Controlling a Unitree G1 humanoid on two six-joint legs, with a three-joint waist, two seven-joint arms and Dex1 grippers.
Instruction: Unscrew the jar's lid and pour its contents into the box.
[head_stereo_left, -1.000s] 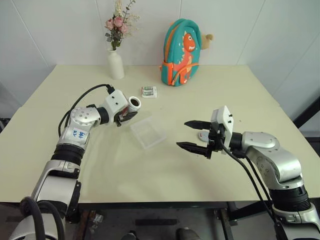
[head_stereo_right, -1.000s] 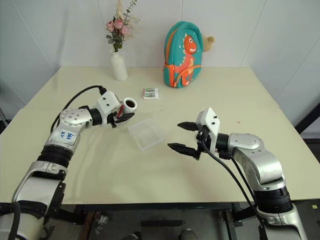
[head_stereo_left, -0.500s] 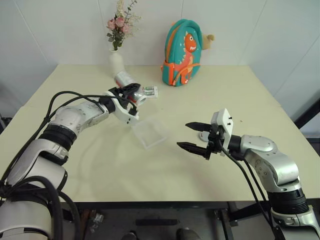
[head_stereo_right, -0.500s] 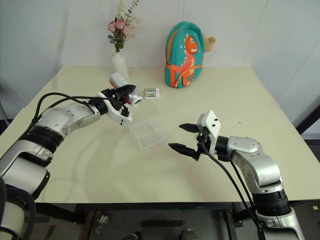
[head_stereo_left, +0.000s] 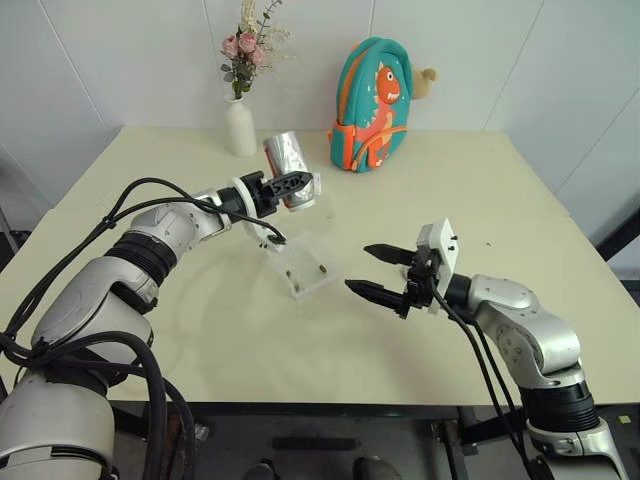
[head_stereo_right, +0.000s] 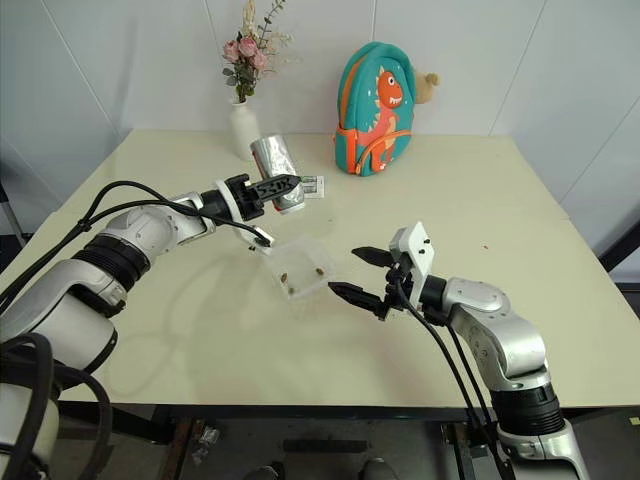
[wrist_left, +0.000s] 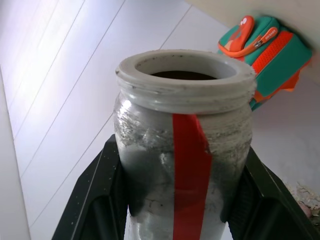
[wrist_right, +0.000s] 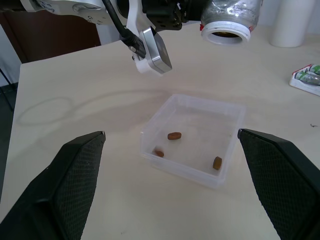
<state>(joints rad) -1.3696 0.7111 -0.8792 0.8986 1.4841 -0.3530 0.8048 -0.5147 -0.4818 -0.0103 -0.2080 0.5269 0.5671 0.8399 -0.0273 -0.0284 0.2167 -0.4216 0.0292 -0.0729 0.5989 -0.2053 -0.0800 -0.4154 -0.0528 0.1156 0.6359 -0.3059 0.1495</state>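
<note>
Item count: one jar (head_stereo_left: 291, 158), open-mouthed. One transparent box (wrist_right: 195, 137). Three brown pieces (wrist_right: 174, 135) lie in the box. One white vase (head_stereo_left: 238, 127) with flowers. One teal backpack (head_stereo_left: 373, 103). One small white-and-green packet (wrist_right: 306, 78). One table (head_stereo_left: 480, 200). Two grippers: left gripper (head_stereo_left: 283, 184), right gripper (head_stereo_left: 378, 273).

The left gripper (head_stereo_right: 272, 187) clamps the jar (head_stereo_right: 277, 171), tipped mouth-down above the box (head_stereo_right: 303, 268). The box sits on the bench (head_stereo_right: 180, 330) and holds small brown pieces (head_stereo_right: 286, 275). The right gripper (head_stereo_right: 355, 273) hovers just beside the box, fingers spread and empty; a vase (head_stereo_right: 243, 128), backpack (head_stereo_right: 375, 92) and packet (head_stereo_right: 314, 186) stand behind.
</note>
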